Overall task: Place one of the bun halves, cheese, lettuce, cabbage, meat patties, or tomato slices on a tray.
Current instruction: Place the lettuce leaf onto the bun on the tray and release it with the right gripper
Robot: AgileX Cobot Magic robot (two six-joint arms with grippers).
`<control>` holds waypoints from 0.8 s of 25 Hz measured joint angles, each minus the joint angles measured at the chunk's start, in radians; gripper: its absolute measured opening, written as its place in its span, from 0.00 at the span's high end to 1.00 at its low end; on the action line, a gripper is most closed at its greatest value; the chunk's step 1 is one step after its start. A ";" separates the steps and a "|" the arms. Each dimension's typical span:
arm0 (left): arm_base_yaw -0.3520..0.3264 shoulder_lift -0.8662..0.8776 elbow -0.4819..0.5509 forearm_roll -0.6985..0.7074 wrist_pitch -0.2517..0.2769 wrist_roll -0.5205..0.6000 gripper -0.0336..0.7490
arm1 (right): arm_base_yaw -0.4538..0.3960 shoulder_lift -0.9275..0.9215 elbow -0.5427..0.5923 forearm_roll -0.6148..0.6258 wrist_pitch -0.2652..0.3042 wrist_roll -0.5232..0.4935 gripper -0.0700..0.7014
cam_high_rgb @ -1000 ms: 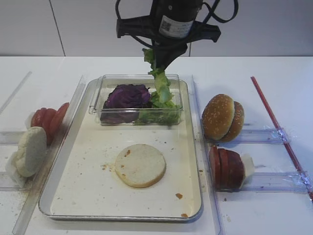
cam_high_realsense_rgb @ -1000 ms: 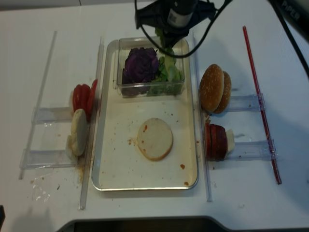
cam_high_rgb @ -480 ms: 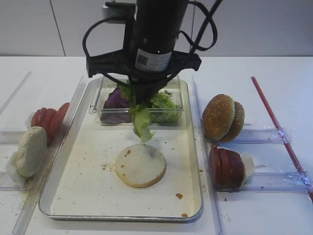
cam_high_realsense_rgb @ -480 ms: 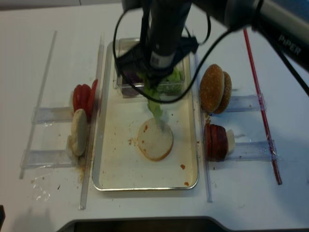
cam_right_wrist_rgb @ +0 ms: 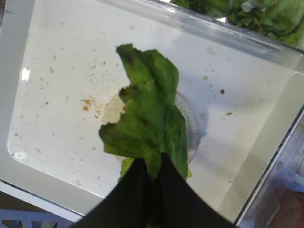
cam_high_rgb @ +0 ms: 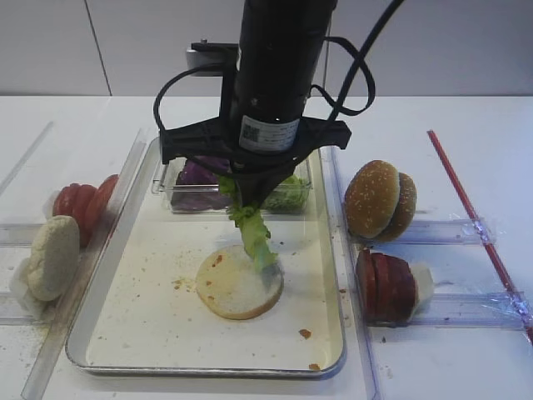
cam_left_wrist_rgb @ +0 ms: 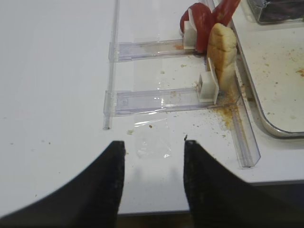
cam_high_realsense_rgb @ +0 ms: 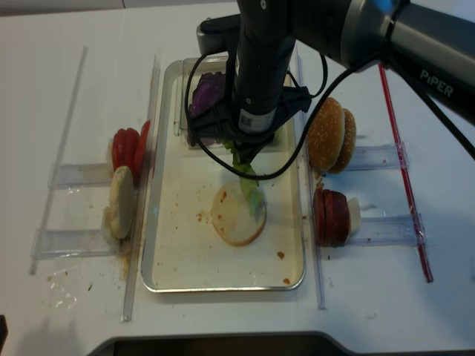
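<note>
Exterior high view: the right gripper [cam_high_rgb: 250, 200] is clamped on a lettuce leaf [cam_high_rgb: 254, 236] that hangs down so its tip touches the bun half [cam_high_rgb: 239, 282] lying flat in the tray [cam_high_rgb: 125, 333]. At the far end of the tray sits a clear box [cam_high_rgb: 166, 179] with purple cabbage [cam_high_rgb: 196, 172] on the left and more greens [cam_high_rgb: 291, 192] on the right. Left of the tray, on the table [cam_high_rgb: 433, 367], tomato slices [cam_high_rgb: 79, 200] and a pale bun piece [cam_high_rgb: 52, 257] stand in clear racks; on the right, a sesame bun [cam_high_rgb: 381, 200] and patties [cam_high_rgb: 387, 285] stand in theirs.

Right wrist view: the leaf [cam_right_wrist_rgb: 147, 123] is pinched between the closed fingers [cam_right_wrist_rgb: 130, 199], dangling right over the bun half [cam_right_wrist_rgb: 111, 107], with crumbs scattered on the tray [cam_right_wrist_rgb: 47, 47].

Left wrist view: the left gripper [cam_left_wrist_rgb: 153, 178] hangs open above bare table [cam_left_wrist_rgb: 57, 95], holding nothing, near the racks with the tomato [cam_left_wrist_rgb: 202, 21] and bun piece [cam_left_wrist_rgb: 223, 52].

Realsense view: same layout from above, the leaf [cam_high_realsense_rgb: 250, 184] over the bun half [cam_high_realsense_rgb: 231, 221].
</note>
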 joint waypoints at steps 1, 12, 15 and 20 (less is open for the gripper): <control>0.000 0.000 0.000 0.000 0.000 0.000 0.59 | 0.000 0.000 0.000 -0.001 0.000 0.000 0.83; 0.000 0.000 0.000 0.000 0.000 0.000 0.59 | 0.000 0.000 0.064 -0.021 -0.004 0.023 0.83; 0.000 0.000 0.000 0.000 0.000 0.000 0.59 | 0.000 0.000 0.080 -0.019 -0.004 0.027 0.83; 0.000 0.000 0.000 0.000 0.000 0.000 0.59 | 0.000 0.000 0.080 0.009 -0.006 0.030 0.83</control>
